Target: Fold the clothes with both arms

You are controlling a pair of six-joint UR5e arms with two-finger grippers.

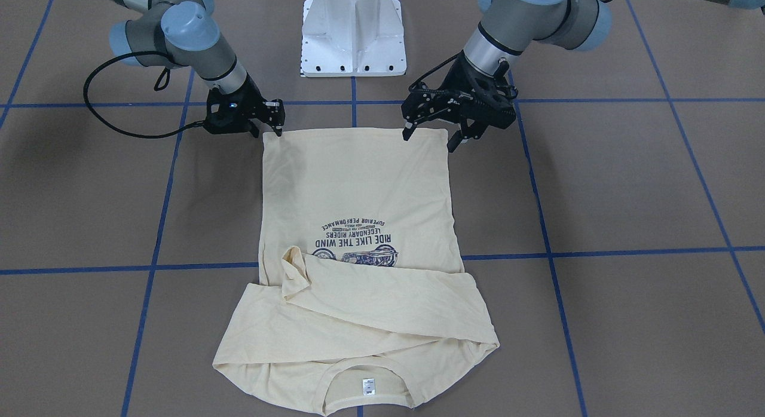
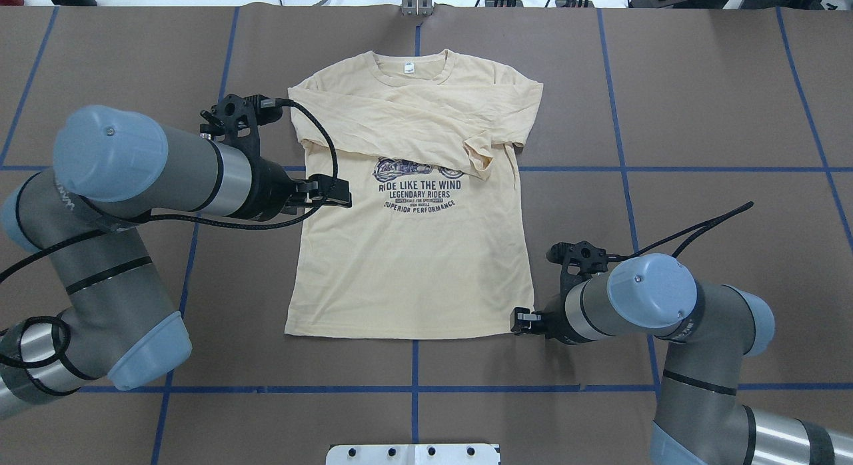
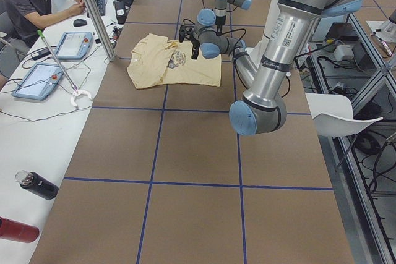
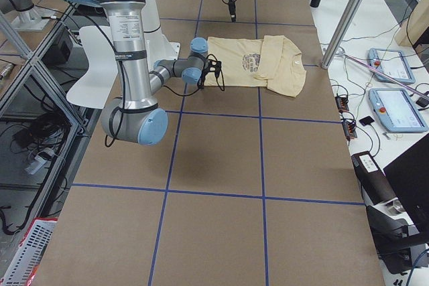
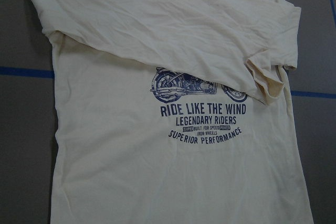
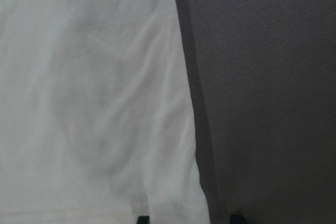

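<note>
Shirt (image 2: 413, 265): flat on table (image 2: 700, 105), print (image 2: 420, 192) up, hem (image 2: 406, 335) nearest robot, collar at the far side. Both sleeves (image 2: 413, 128) lie crossed over the chest, and one cuff covers the top of the print.
Step (judged): take both hem corners for the bottom-up fold.
Right gripper (image 6: 188, 219): low at the hem corner on the robot's right. Fingers apart, nothing pinched. In its wrist view the shirt's side edge runs down between the two tips.
Left gripper (image 1: 431, 137): jaws apart, empty, raised over the shirt's left side. Front view puts it over the hem corner and overhead puts it beside the print, so its exact spot above the cloth is hard to fix. Its wrist view takes in the whole print, so it is probably high.
Left needs: come down onto its hem corner, one finger either side of the edge, matching the right.
Pinch: close on both layers at each corner. Thin cloth, so a shallow bite may catch only the top layer.
Timing: close both sides together and lift level, otherwise the hem skews.
Carry: move the hem toward the collar and lay it square over the crossed sleeves, keeping the cloth slack enough that they are not dragged out.
Risk: a finger pushes the edge along the table and bunches the corner.
</note>
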